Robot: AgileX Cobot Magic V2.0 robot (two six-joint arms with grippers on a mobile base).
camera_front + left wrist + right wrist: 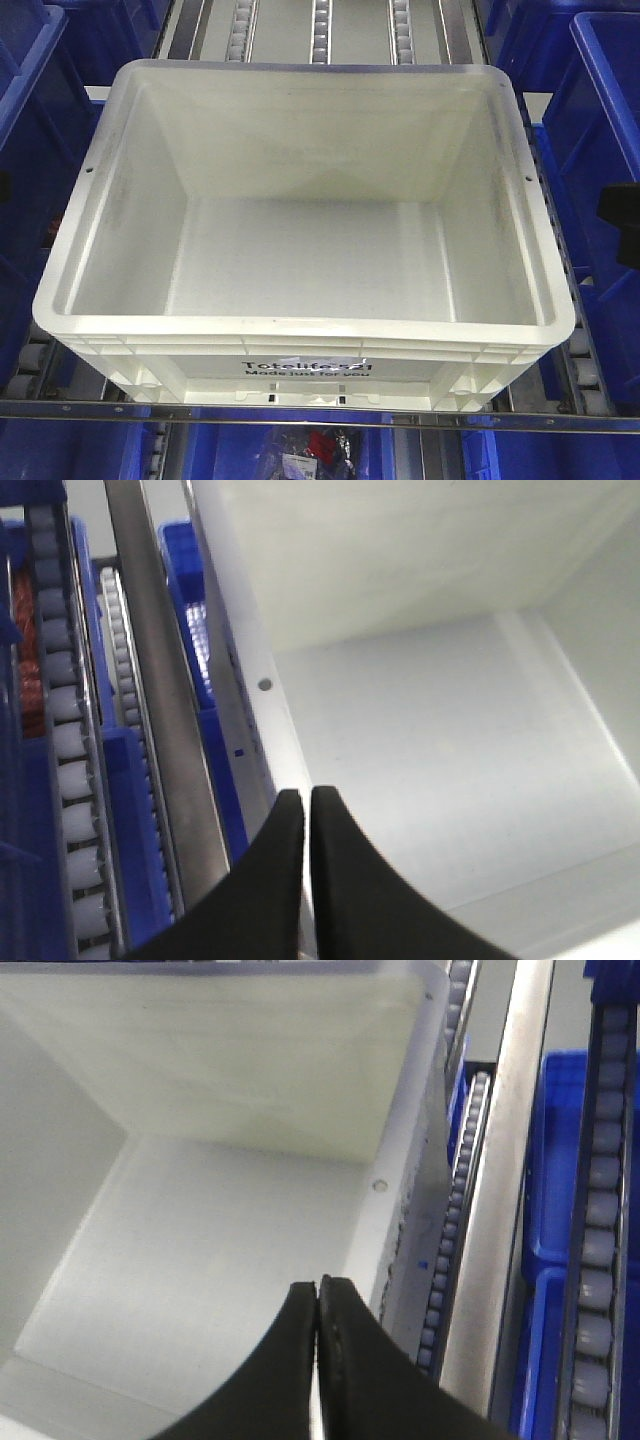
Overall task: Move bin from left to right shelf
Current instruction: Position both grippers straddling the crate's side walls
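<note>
The white bin is empty and sits on the roller shelf, its black "Totelife" print facing me. Only a bit of each gripper shows at the sides of the front view. In the left wrist view my left gripper has its black fingers pressed together with only a sliver between them, over the bin's left wall near the small hole. In the right wrist view my right gripper is likewise shut, just inside the bin's right wall. I cannot see either gripper holding anything.
Blue bins stand on both sides of the white one and on the level below. Roller tracks and a metal rail run alongside the bin. A steel lip crosses the shelf front.
</note>
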